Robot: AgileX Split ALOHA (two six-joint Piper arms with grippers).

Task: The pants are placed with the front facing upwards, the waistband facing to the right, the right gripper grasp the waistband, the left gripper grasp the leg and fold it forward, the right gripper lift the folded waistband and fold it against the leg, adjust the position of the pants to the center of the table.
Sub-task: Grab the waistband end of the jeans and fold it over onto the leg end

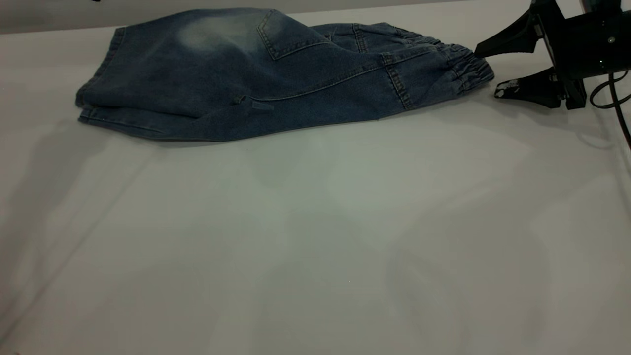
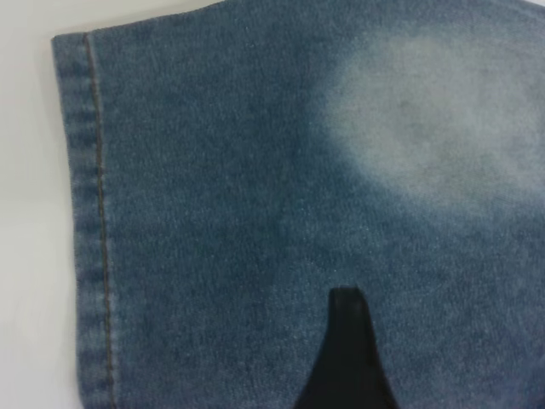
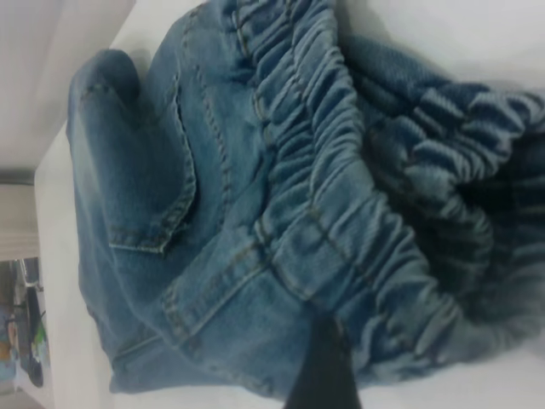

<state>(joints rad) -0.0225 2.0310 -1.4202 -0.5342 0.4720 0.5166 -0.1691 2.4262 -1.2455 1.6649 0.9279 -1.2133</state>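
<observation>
Exterior view shows me the pants (image 1: 236, 79) lying folded along the far edge of the table (image 1: 315, 246), waistband (image 1: 463, 64) pointing right. My right gripper (image 1: 488, 69) hangs spread wide just beside that band (not gripping it). Left gripper (image 2: 345, 358) hovers over a leg; its spread I cannot tell.

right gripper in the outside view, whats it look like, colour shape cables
The right gripper is a black angular claw with two tapered fingers, pale scuffed marks at the lower tip, on a thick black body trailing a thin looped black cable.
</observation>
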